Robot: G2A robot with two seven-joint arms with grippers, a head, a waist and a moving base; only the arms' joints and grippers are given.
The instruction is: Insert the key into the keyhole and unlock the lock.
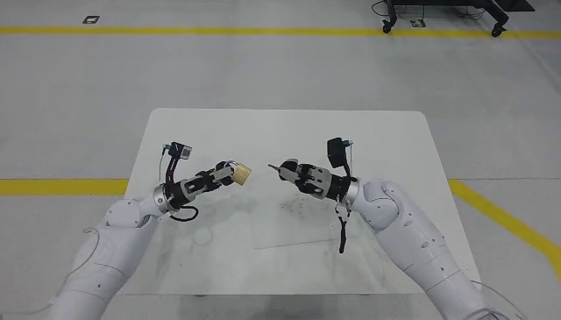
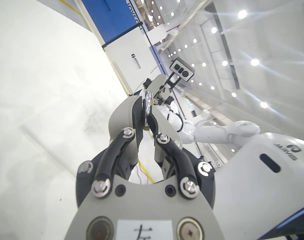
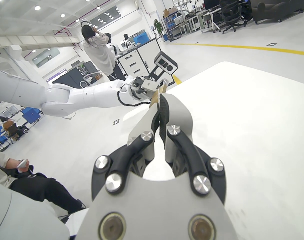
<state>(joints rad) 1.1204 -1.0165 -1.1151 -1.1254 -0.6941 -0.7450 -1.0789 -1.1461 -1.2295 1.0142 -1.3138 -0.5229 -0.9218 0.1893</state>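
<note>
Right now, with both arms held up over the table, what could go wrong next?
1. The key sits only at the very tip of the right pincer; pushing or turning may make it slip or twist.
2. The lock is held in the left pincer above the table, apart from the key. I cannot judge how the two line up, so the key tip may hit the lock's body and push it askew.

Lock (image 1: 239,174) is in my left gripper (image 1: 230,175), over the desk (image 1: 368,136) left of centre. Key (image 1: 275,167) is in my right gripper (image 1: 287,172), over the desk just right of centre. Key is to the right of the lock, tip toward it; near, not touching, gap between. Both grippers are nearer the desk's back edge than its front.
</note>
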